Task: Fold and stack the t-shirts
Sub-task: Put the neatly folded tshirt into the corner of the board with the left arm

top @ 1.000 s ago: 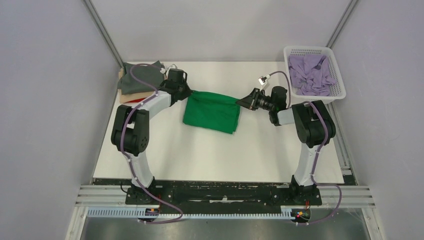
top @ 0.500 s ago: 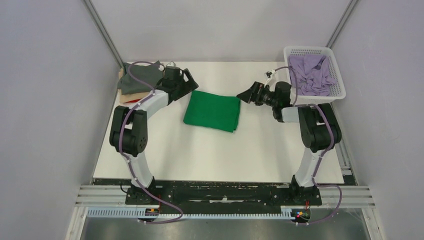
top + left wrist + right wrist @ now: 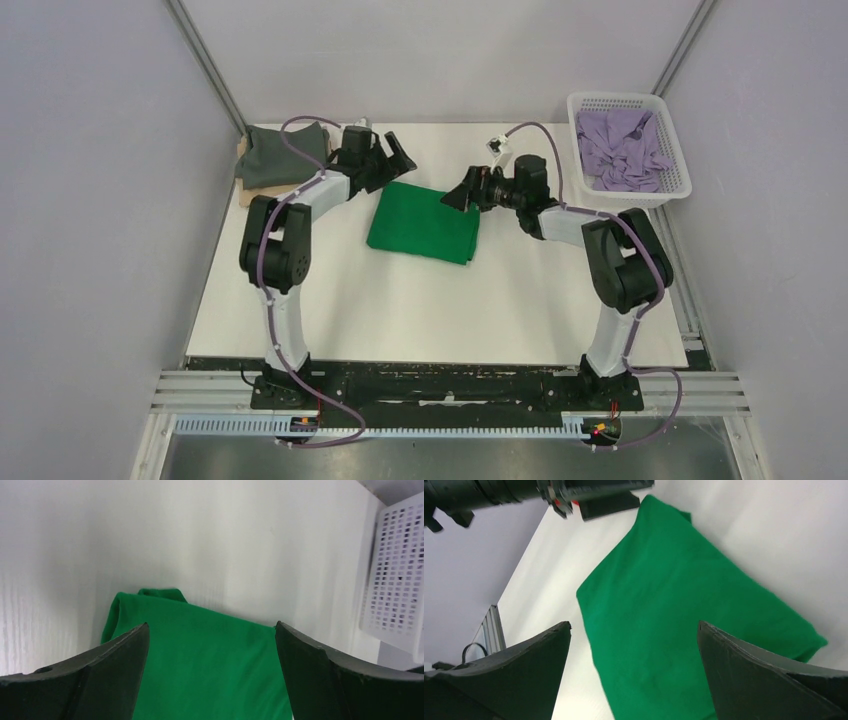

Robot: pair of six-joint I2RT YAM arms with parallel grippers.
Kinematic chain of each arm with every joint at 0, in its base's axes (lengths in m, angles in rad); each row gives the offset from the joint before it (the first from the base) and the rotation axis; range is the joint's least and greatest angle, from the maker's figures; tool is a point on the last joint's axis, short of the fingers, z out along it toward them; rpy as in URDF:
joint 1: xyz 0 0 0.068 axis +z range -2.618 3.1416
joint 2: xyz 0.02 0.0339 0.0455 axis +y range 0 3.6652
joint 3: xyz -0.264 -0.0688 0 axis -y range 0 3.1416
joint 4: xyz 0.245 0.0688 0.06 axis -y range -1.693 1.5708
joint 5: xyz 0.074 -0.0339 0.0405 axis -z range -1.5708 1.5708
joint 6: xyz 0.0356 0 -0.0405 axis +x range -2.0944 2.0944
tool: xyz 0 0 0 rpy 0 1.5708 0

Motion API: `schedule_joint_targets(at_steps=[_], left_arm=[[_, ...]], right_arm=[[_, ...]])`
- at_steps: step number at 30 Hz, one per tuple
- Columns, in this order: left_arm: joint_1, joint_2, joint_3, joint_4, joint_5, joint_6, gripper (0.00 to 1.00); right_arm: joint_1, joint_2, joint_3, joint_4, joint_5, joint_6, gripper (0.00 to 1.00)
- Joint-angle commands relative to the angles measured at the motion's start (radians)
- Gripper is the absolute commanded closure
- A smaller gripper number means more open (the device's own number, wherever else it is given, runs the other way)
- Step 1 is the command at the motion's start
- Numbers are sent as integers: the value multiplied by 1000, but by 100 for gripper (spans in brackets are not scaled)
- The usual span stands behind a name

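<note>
A bright green t-shirt (image 3: 425,222) lies folded flat on the white table (image 3: 420,310), touched by neither gripper. My left gripper (image 3: 400,163) hovers open just behind the shirt's far left corner; in the left wrist view the green t-shirt (image 3: 200,670) shows between the spread fingers (image 3: 107,672). My right gripper (image 3: 458,190) is open over the far right corner, and the green t-shirt (image 3: 684,615) fills the gap between its fingers (image 3: 754,675). A dark grey t-shirt (image 3: 280,150) tops a pile with a tan t-shirt (image 3: 246,190) at the back left. Lavender t-shirts (image 3: 620,150) lie crumpled in the basket.
A white mesh basket (image 3: 668,190) stands at the back right corner, its wall also in the left wrist view as the basket (image 3: 395,580). Grey walls close in the table on three sides. The left arm's body (image 3: 549,490) crosses the top of the right wrist view.
Both grippers were shut on the green shirt's far corners a second ago. They have opened and let go; the right one has swung left. The shirt now lies flat.
</note>
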Motion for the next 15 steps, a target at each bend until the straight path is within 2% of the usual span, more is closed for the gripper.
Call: schedule_joint_targets(at_steps=[1, 5, 8, 12, 15], left_arm=[[-3, 106, 90, 5, 34, -2, 0], [-2, 204, 174, -79, 16, -4, 0], [-3, 219, 169, -100, 11, -13, 0], [-3, 170, 93, -109, -15, -12, 0], [-8, 101, -26, -108, -25, -20, 0]], right_arm=[[-8, 113, 119, -17, 35, -3, 2], [-8, 243, 207, -39, 46, 28, 2], [-9, 318, 255, -112, 102, 10, 2], [-9, 338, 201, -157, 154, 0, 2], [-9, 317, 130, -173, 172, -34, 2]])
